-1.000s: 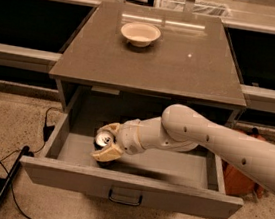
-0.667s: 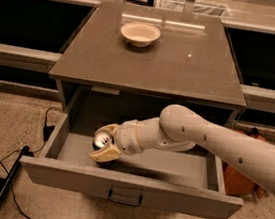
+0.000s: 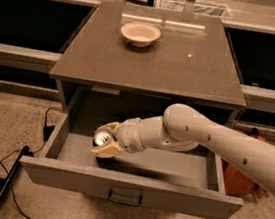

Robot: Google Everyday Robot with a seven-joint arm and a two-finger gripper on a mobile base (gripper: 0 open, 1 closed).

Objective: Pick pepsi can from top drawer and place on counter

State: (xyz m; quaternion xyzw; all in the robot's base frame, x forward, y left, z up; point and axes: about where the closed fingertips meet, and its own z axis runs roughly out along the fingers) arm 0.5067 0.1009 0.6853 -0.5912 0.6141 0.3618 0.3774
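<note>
The pepsi can (image 3: 103, 139) shows its silver top with pull-tab inside the open top drawer (image 3: 127, 187), at its left part. My gripper (image 3: 105, 140) reaches into the drawer from the right and is shut on the can, with one tan finger (image 3: 106, 150) below it and the other above. The can's dark body is mostly hidden by the fingers. The grey-brown counter (image 3: 184, 62) lies above the drawer.
A white bowl (image 3: 140, 33) stands on the counter towards the back. The drawer's dark handle (image 3: 125, 198) is on its front panel. Black cables (image 3: 3, 174) lie on the speckled floor at the left. An orange object (image 3: 243, 171) sits at the right, behind my arm.
The gripper with the can has stayed almost in place inside the drawer. The grip has closed.
</note>
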